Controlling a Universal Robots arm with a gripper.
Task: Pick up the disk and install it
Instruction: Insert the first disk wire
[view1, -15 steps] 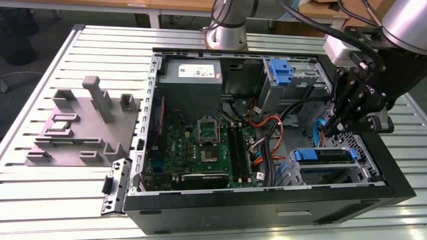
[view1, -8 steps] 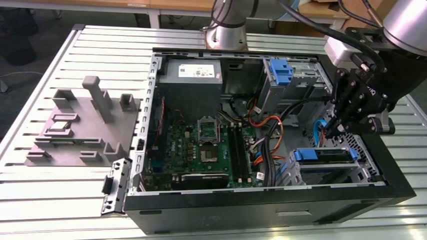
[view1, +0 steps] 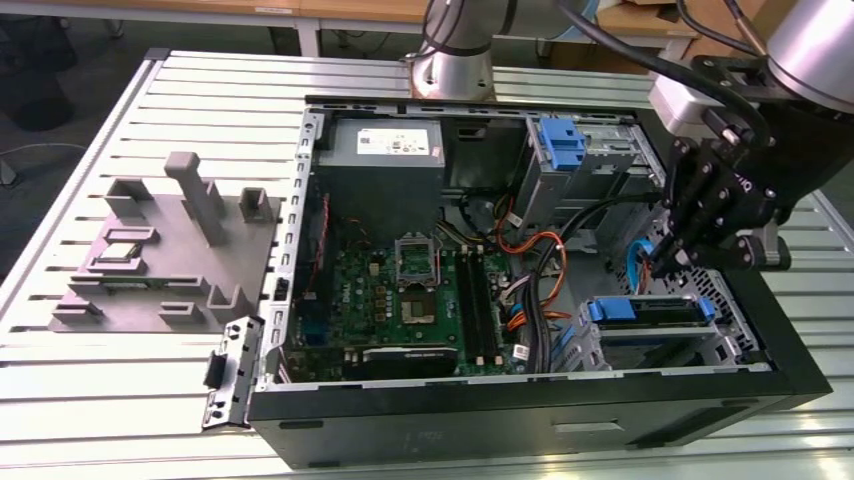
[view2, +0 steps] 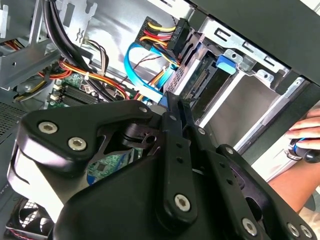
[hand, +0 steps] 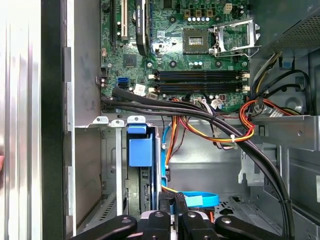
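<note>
jaws almost shut at cables by drive cage (view1: 727, 345); black cable bundle (hand: 145, 100), blue cable (hand: 200, 200) crowd just beside.

The slatted metal table (view1: 94, 425) carries an open computer case (view1: 467, 432) and a grey, seemingly plastic fixture (view1: 147, 270).

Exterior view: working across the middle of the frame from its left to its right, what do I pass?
Grey fixture block → motherboard → cable bundle → end effector.
</note>
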